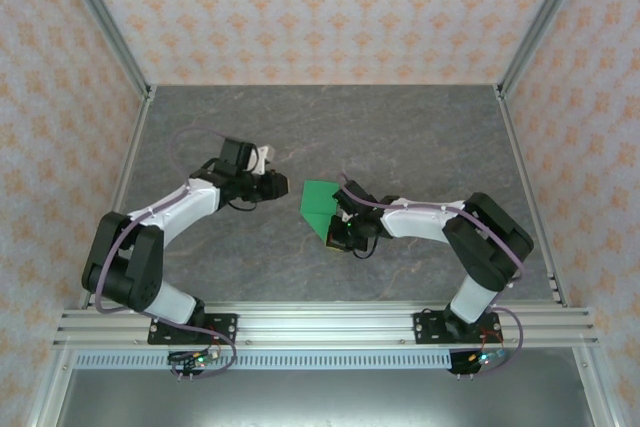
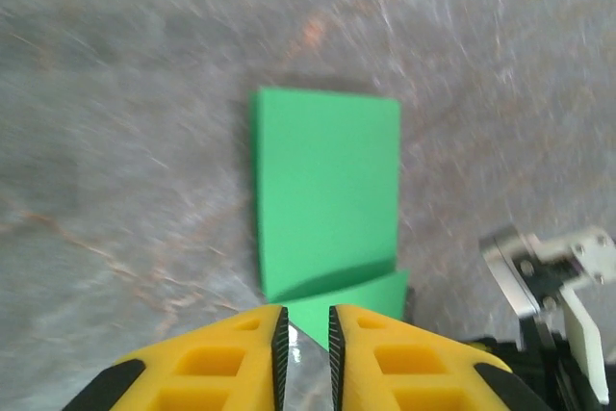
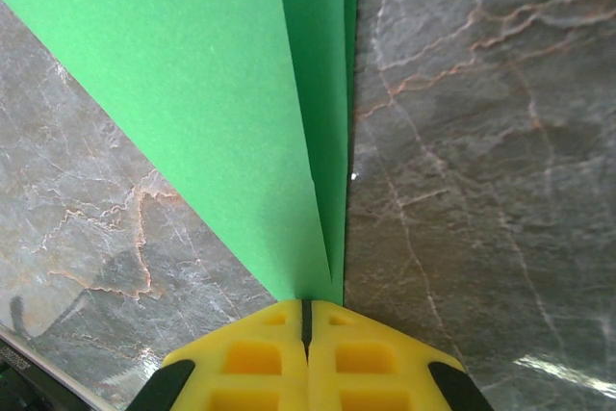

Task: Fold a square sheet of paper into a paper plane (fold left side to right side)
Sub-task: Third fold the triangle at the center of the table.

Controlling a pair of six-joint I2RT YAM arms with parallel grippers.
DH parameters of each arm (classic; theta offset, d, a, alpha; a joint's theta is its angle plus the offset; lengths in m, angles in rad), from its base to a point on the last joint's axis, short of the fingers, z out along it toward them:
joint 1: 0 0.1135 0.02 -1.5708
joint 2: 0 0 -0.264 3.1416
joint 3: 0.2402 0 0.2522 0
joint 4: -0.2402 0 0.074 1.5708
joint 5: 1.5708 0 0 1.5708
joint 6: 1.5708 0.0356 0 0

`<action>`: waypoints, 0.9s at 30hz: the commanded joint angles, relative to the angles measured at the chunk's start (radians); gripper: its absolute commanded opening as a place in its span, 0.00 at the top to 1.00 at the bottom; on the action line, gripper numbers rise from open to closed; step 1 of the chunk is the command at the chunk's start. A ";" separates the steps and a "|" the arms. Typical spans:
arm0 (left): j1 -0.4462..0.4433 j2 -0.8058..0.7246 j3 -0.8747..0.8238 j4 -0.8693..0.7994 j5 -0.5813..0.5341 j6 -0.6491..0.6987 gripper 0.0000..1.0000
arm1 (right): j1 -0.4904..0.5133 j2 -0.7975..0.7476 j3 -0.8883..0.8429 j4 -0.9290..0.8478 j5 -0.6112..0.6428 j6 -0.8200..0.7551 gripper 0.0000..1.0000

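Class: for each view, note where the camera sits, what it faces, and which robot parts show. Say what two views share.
Top external: above and behind the bases, looking down on the table, both arms, the paper.
Left wrist: on the left arm, facing the paper past the slightly open left gripper.
Right wrist: on the right arm, looking along the paper over the shut right gripper.
Shared: both wrist views show the paper.

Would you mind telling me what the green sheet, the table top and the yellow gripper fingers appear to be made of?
The green sheet looks like thin matte paper: it holds sharp creases. The table top looks like grey stone or a stone-look laminate, with pale veins and a slight sheen. The right gripper's fingers seem moulded yellow plastic, with hollow pockets.
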 commanded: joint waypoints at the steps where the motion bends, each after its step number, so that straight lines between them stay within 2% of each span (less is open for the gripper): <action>1: -0.077 0.028 -0.024 0.042 0.016 -0.050 0.80 | 0.009 0.044 -0.034 -0.143 0.054 -0.010 0.99; 9: -0.137 0.161 -0.017 0.155 0.051 -0.106 0.83 | 0.010 0.044 -0.030 -0.140 0.058 -0.005 0.99; 18: -0.183 0.266 0.038 0.172 0.045 -0.106 0.83 | 0.014 0.047 -0.028 -0.139 0.059 -0.003 0.99; 27: -0.187 0.336 0.033 0.121 -0.070 -0.101 0.85 | 0.015 0.026 -0.046 -0.143 0.047 -0.008 0.99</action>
